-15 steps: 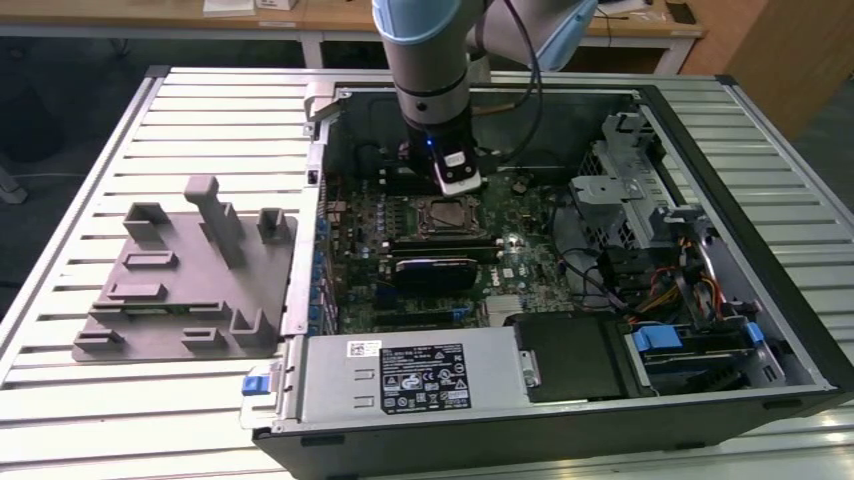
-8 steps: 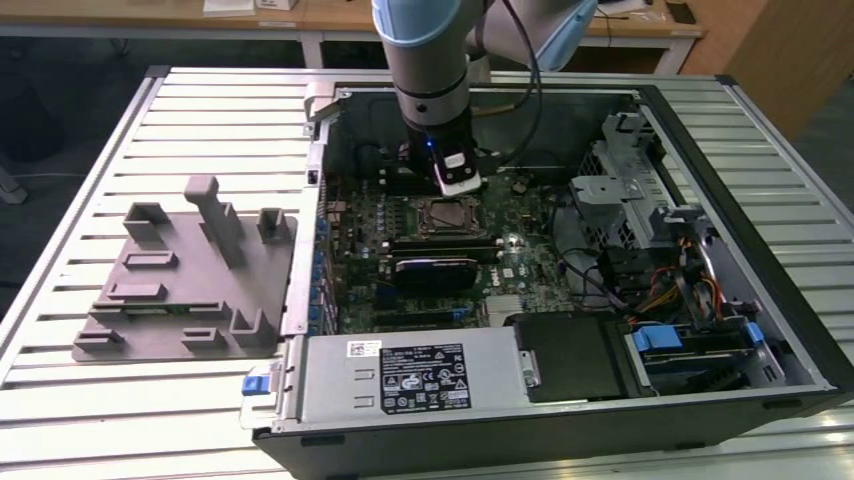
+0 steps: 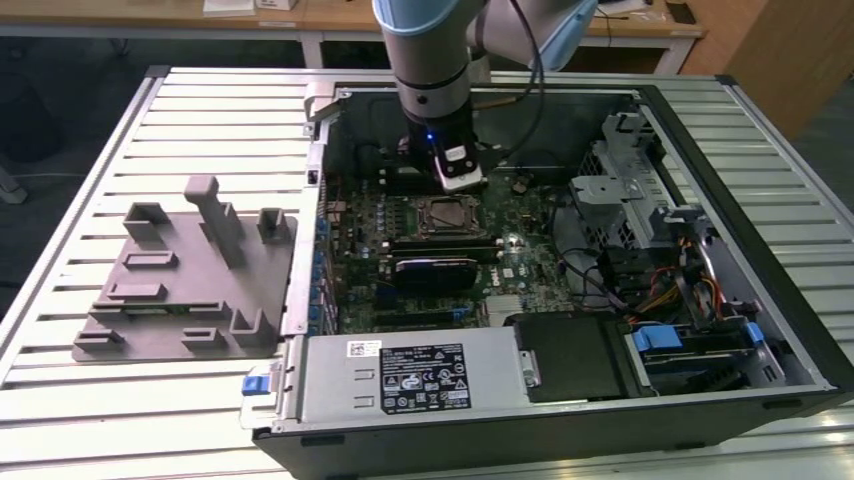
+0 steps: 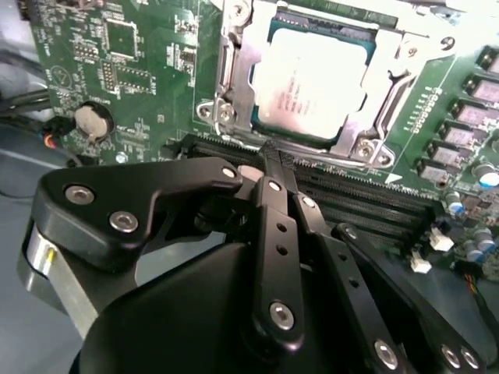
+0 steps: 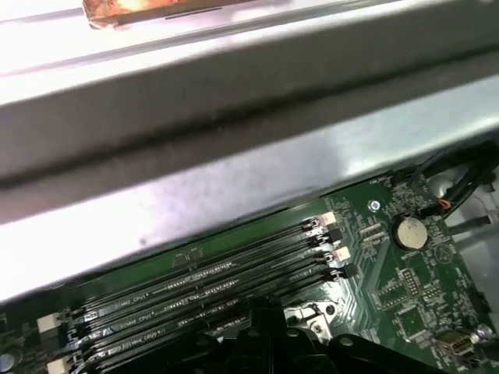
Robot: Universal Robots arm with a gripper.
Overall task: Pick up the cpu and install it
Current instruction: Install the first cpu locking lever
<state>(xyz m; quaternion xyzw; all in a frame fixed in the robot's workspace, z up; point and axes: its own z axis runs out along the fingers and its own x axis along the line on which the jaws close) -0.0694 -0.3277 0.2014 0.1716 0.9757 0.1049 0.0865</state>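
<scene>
The cpu (image 4: 312, 84) lies flat in its socket on the green motherboard (image 4: 132, 70), silver top up, with the metal socket frame (image 4: 234, 74) around it. In the exterior view the cpu (image 3: 445, 215) sits mid-board inside the open computer case. My gripper (image 4: 269, 156) hovers just off the socket's edge, over the black memory slots (image 4: 351, 195). Its black fingers (image 4: 274, 226) are drawn together with nothing between them. The gripper (image 3: 458, 180) hangs just behind the socket in the exterior view. In the first wrist view, the memory slots (image 5: 210, 284) run beside the case wall (image 5: 234, 187).
A grey fixture plate (image 3: 187, 290) with upright posts stands on the slatted table at the exterior view's left. Inside the case are a black block (image 3: 434, 270) in front of the socket, the power supply (image 3: 400, 375), and drive cages with cables (image 3: 654, 260). A coin battery (image 4: 92, 121) sits on the board.
</scene>
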